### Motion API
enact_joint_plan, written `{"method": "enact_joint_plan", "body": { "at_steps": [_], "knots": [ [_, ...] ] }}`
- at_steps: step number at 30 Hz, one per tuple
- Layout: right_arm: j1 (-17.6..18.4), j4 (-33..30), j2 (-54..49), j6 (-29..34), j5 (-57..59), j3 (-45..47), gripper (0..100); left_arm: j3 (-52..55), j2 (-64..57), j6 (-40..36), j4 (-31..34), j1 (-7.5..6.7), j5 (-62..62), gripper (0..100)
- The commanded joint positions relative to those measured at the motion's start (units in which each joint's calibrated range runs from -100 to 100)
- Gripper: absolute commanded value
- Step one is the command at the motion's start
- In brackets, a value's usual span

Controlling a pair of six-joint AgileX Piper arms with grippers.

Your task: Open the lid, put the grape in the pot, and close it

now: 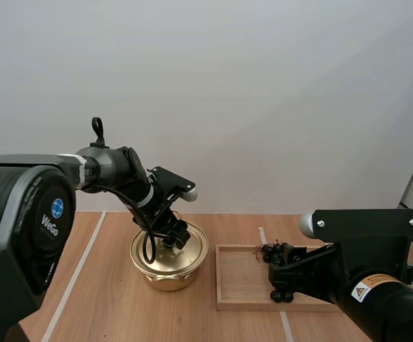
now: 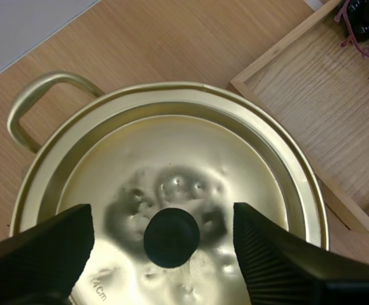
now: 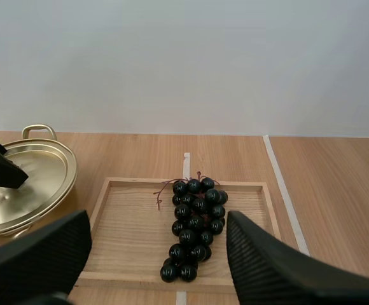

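Nearest us, our right claw (image 3: pixel 158 219) hung released, its ribbed black fingers spread wide high and well back from the bunch of grapes (image 3: pixel 194 225). The grapes were round, glossy dark berries on thin reddish stems, lying in the shallow rectangular wooden tray (image 3: pixel 130 244). Farther along the pale wood-grain worktop (image 3: pixel 337 190) stood the round brass-coloured pot (image 2: pixel 38 95), its dimpled metal lid (image 2: pixel 172 152) on. Our left claw (image 2: pixel 162 210) was spread either side of the lid's round black knob (image 2: pixel 172 237), gripping nothing.

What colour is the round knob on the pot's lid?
The round knob is black, best seen in the left wrist view.
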Motion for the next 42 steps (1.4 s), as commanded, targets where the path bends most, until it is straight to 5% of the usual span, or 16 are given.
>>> {"method": "enact_joint_plan", "body": {
  "at_steps": [1,7,15,42],
  "knots": [
    [-0.2,-0.4,-0.1,0.2,-0.4,-0.4,100,-0.5,0.0,-0.2,0.2,-0.22,1.4,79],
    [-0.2,-0.5,-0.1,0.2,-0.3,-0.4,100,-0.5,0.0,-0.3,0.2,-0.22,3.5,0],
    [-0.2,-3.6,4.9,1.7,-8.4,-0.4,100,-0.6,-4.2,-1.1,0.2,-0.22,5.5,0],
    [-0.2,-3.8,63.6,1.7,-24.9,-14.8,100,-11.6,-46.1,-3.5,0.1,-0.22,14.8,0]
  ]
}}
